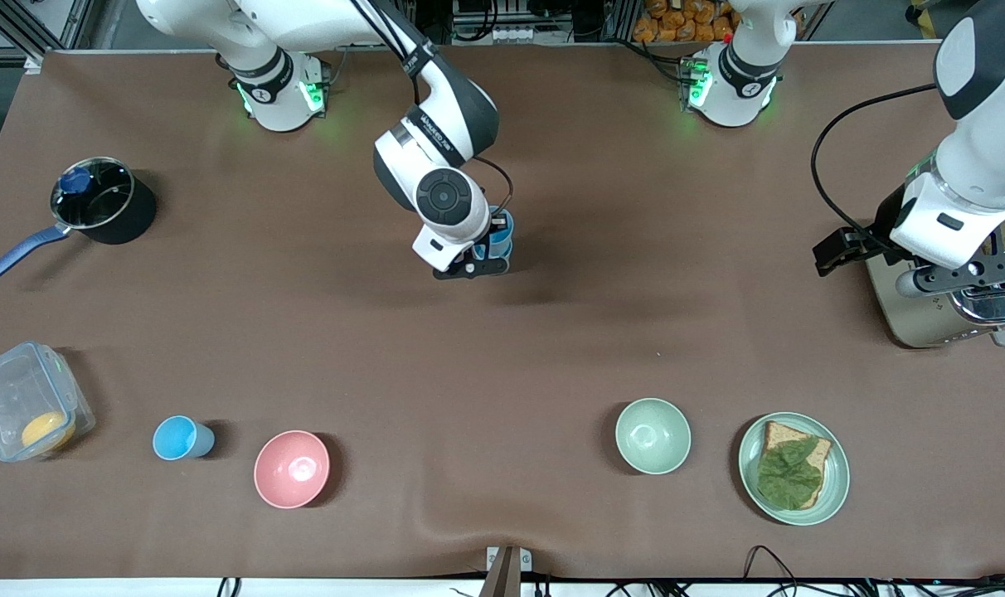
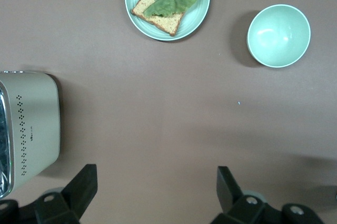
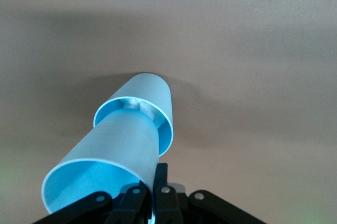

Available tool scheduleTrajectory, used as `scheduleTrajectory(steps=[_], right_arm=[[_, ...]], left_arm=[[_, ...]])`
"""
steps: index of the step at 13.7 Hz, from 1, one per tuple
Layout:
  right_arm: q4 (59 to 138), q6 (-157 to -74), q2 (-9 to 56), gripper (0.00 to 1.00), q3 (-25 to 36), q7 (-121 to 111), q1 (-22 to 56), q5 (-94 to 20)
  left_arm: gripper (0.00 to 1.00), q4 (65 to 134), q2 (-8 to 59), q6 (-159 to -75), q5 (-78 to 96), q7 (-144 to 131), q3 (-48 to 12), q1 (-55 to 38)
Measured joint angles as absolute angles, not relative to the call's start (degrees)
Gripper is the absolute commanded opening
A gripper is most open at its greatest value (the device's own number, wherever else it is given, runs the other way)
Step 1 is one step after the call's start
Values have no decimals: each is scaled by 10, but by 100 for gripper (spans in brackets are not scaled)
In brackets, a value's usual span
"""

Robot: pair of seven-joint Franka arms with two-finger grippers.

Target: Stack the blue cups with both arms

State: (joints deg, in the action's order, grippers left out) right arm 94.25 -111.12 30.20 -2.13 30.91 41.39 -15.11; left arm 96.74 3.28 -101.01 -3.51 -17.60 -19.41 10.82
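Nesting is the business right now: the right gripper sits over the middle of the table with its fingers pinched on the rim of a blue cup, one finger inside the wall and one outside, and that cup's base is already pushed partway into a second blue cup standing on the cloth just past the fingertips. Gripping by the rim looks deliberate: it leaves the tapered body free to slide down inside the lower one. I'd judge the insertion shallow so far, with the held cup somewhat tilted against the lower one.

A third blue cup stands alone, well away from both sets of fingers, between the clear lidded box and the pink bowl.

Over at its own end, the left gripper waits, fingers spread wide with bare table between them and the toaster just outside one fingertip. Farther out lie the green bowl and the plate with bread and lettuce. Nothing is held there.
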Motion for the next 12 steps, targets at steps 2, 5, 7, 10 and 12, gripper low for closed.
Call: scheduleTrajectory(steps=[2,5,7,10,12], right_arm=[[942,-1111,303,100,-17,309,414,-151],[940,-1111,302,100,-11,309,410,-151],[934,-1110,298,100,-8,309,407,-151],[926,-1099,266,100,-4,309,384,-151],[924,-1062,234,100,1,290,328,-138]], left_arm=[[100,967,32,-1010,-35,-176,-196,108],[100,958,32,-997,-35,-176,-199,108],[100,940,31,-979,-35,-176,-200,108],[100,911,30,-952,-35,-176,-201,108],[100,900,30,-939,-35,-176,-202,107]])
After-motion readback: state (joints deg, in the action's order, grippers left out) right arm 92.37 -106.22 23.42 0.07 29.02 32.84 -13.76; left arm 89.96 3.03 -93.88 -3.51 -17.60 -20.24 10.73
